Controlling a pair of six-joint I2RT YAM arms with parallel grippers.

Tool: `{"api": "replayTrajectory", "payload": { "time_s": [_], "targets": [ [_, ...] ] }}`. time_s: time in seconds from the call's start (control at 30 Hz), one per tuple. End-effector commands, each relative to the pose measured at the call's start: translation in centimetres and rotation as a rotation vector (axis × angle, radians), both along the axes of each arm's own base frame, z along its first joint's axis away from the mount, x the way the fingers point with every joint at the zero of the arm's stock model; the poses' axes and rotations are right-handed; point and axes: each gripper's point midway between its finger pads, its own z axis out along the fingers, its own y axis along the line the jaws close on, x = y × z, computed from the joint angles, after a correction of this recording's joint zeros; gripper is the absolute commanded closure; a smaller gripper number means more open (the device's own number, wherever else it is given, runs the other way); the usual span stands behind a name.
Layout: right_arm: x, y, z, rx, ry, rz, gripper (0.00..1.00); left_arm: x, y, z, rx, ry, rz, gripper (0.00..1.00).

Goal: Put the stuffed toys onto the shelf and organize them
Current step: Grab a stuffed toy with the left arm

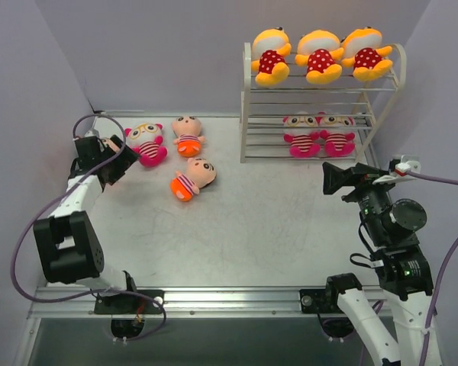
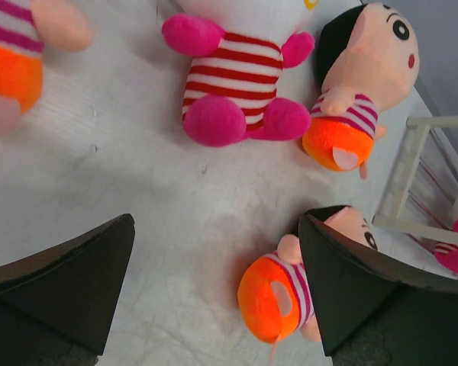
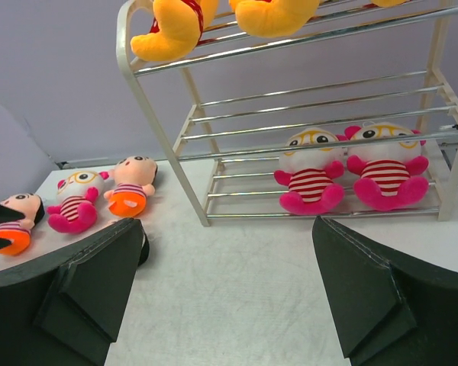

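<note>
– Black wedge fingers (image 2: 61,282) fill the near edge of the left wrist view: matte, hard-edged, spread wide. So the left end effector (image 2: 214,229) is released?

– Yes, nothing sits between them, only scuffed white desk (image 1: 252,221). The right end effector (image 3: 227,225) is released too, two dark angular slabs with bare desk between.

– What lies closest to the left one?

– Soft plush. The near peach-faced doll (image 2: 278,293) lies on its back, its round orange bottom toward the camera and its head partly hidden behind one finger. Farther off is the loose pink-striped doll (image 2: 237,84), fuzzy magenta limbs and a red-and-white banded belly.

– And beside that?

– To its right is the far peach-faced doll (image 1: 188,135), black hair and a striped shirt. To its left, at the far left of the desk, the left peach-faced doll (image 1: 107,142) is mostly hidden by the arm.

– Where is the shelf (image 1: 248,99)?

– Far right, just beyond the right end effector. It has thin shiny rods, white posts and rounded corners, in three tiers.

– Loaded?

– The three yellow polka-dot dolls (image 1: 320,57) sit in a row on the top tier, feet hanging over the front rod. The two shelved pink-striped dolls (image 3: 343,171) sit side by side and touching on the lowest tier, with yellow glasses and plump pink feet. The middle tier shows only rods.
</note>
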Motion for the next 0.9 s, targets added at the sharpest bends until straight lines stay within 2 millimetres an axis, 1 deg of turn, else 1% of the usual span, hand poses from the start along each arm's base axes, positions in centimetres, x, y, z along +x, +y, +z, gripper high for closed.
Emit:
{"api": "replayTrajectory", "payload": {
  "time_s": [0.0, 0.03, 0.07, 0.1, 0.13, 0.17, 0.2, 0.23, 0.27, 0.3, 0.33, 0.37, 0.4, 0.43, 0.47, 0.5, 0.53, 0.57, 0.63, 0.67, 0.73, 0.77, 0.8, 0.87],
  "targets": [
    [-0.2, -0.1, 0.3, -0.020, -0.036, -0.010, 0.01, 5.4, 0.8, 3.1, -0.026, -0.145, -0.003, 0.03],
    [-0.3, 0.0, 0.3, -0.019, -0.039, -0.004, 0.01, 6.2, 1.1, 2.8, -0.020, -0.147, -0.002, 0.03],
    [-0.2, 0.1, 0.0, -0.023, -0.032, 0.001, 0.01, 6.8, 1.2, 1.2, -0.025, -0.116, -0.002, 0.03],
    [-0.3, 0.2, 0.1, -0.021, -0.035, 0.005, 0.01, 7.6, 1.4, 1.4, -0.023, -0.123, -0.003, 0.03],
    [-0.3, 0.3, 0.0, -0.028, -0.036, 0.011, 0.01, 7.9, 1.5, 0.8, -0.024, -0.113, -0.005, 0.03],
    [-0.3, 0.2, 0.0, -0.032, -0.035, 0.009, 0.01, 8.3, 1.6, -1.0, -0.032, -0.076, -0.004, 0.03],
    [-0.4, 0.1, 0.0, -0.035, -0.037, 0.004, 0.01, 8.7, 1.6, -1.4, -0.032, -0.070, -0.007, 0.03],
    [-0.4, 0.0, 0.0, -0.040, -0.038, -0.002, 0.01, 9.5, 1.8, -1.3, -0.027, -0.078, -0.013, 0.04],
    [-0.4, -0.1, -0.1, -0.045, -0.039, -0.007, 0.01, 9.7, 1.8, -2.8, -0.036, -0.049, -0.015, 0.04],
    [-0.4, -0.2, 0.0, -0.046, -0.042, -0.013, 0.00, 10.0, 1.7, -3.3, -0.040, -0.042, -0.020, 0.04],
    [-0.4, -0.3, -0.1, -0.049, -0.038, -0.018, 0.00, 10.9, 1.5, -2.9, -0.055, -0.084, -0.030, 0.06],
    [-0.4, -0.3, -0.1, -0.053, -0.036, -0.020, 0.01, 11.1, 1.2, -3.9, -0.077, -0.075, -0.036, 0.07],
    [-0.4, -0.3, -0.2, -0.054, -0.032, -0.018, 0.01, 11.3, 0.9, -4.2, -0.095, -0.078, -0.040, 0.08],
    [-0.4, -0.3, -0.3, -0.055, -0.031, -0.018, 0.01, 11.6, 0.5, -4.1, -0.112, -0.097, -0.042, 0.10],
    [-0.3, -0.3, -0.4, -0.056, -0.023, -0.018, 0.01, 11.6, 0.2, -5.0, -0.119, -0.087, -0.042, 0.12],
    [-0.3, -0.3, -0.5, -0.056, -0.022, -0.018, 0.01, 11.8, 0.0, -5.2, -0.122, -0.091, -0.045, 0.13],
    [-0.3, -0.2, -0.6, -0.057, -0.019, -0.016, 0.00, 12.1, -0.3, -5.2, -0.125, -0.100, -0.048, 0.15],
    [-0.2, -0.2, -0.6, -0.056, -0.016, -0.013, 0.01, 12.2, -0.8, -5.8, -0.130, -0.087, -0.056, 0.18],
    [-0.2, -0.1, -0.7, -0.060, -0.012, -0.010, 0.00, 12.5, -1.2, -6.1, -0.129, -0.087, -0.066, 0.21],
    [-0.1, -0.1, -0.7, -0.061, -0.009, -0.010, 0.01, 12.6, -1.9, -6.6, -0.130, -0.079, -0.080, 0.26],
    [-0.1, -0.1, -0.8, -0.062, -0.004, -0.010, 0.01, 12.9, -2.4, -6.8, -0.135, -0.085, -0.091, 0.31],
    [-0.1, -0.1, -0.8, -0.062, 0.002, -0.009, 0.01, 12.9, -3.0, -7.0, -0.144, -0.086, -0.105, 0.38],
    [-0.1, -0.1, -0.7, -0.062, 0.004, -0.011, 0.01, 12.9, -3.3, -7.2, -0.148, -0.085, -0.110, 0.42],
    [-0.1, -0.1, -0.8, -0.066, 0.015, -0.009, 0.00, 13.0, -3.8, -6.9, -0.157, -0.112, -0.120, 0.54]
  ]
}}
